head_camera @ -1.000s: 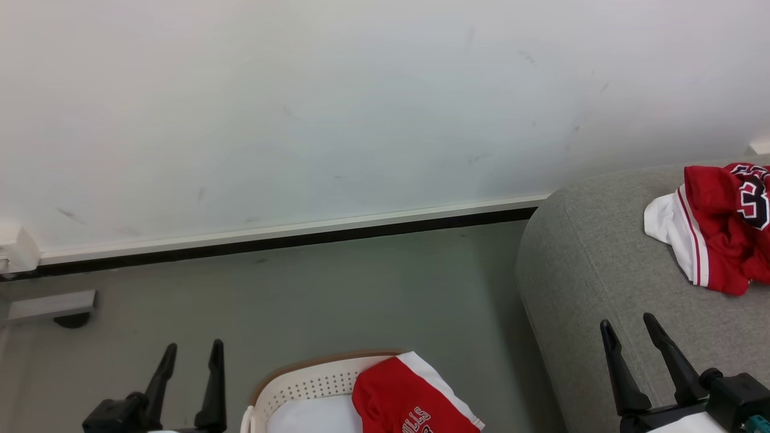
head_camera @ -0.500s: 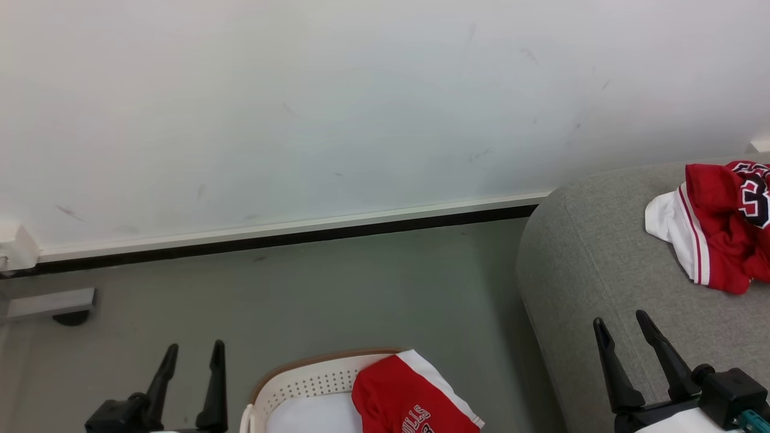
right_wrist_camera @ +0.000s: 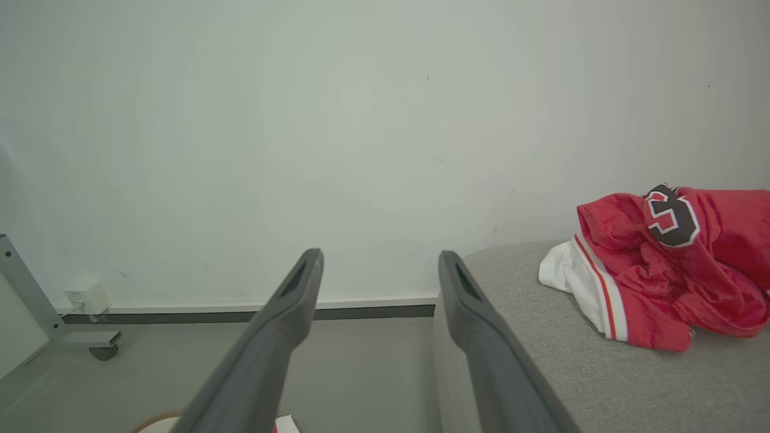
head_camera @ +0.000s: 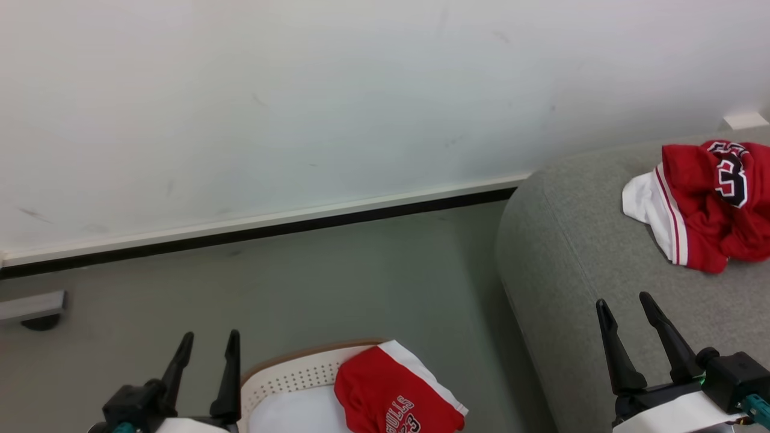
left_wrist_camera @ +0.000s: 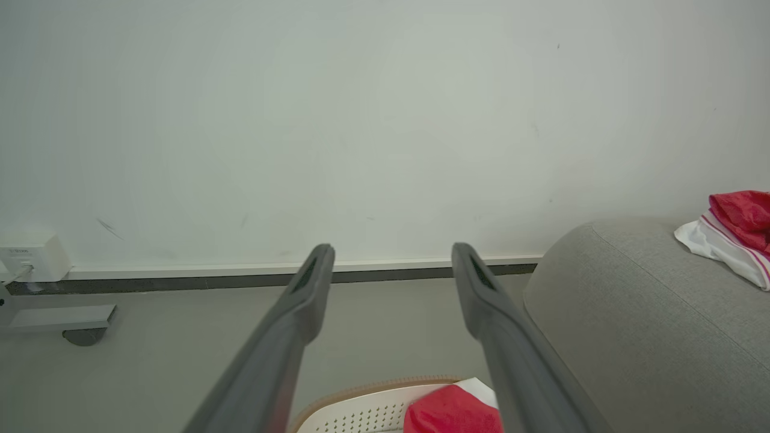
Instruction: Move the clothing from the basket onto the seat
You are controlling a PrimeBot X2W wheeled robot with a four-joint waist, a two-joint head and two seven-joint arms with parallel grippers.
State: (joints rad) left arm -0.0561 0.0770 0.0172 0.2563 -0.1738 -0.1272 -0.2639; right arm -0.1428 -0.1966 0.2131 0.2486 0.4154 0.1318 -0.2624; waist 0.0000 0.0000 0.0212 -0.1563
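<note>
Red garment (head_camera: 710, 204), upper right, delivered on seat (head_camera: 571, 252); second garment (head_camera: 385, 394), bottom centre, awaits in basket (head_camera: 289, 376) — left gripper (head_camera: 210, 337), right gripper (head_camera: 624, 300) parted, empty.

Two red garments (head_camera: 704, 204) (head_camera: 385, 391), one basket (head_camera: 289, 379), one seat (head_camera: 571, 270).

Left gripper (head_camera: 210, 337) sits at lower left, right gripper (head_camera: 624, 300) at lower right, slightly higher; both point up and away from the robot, jaws parted, empty, touching nothing
</note>
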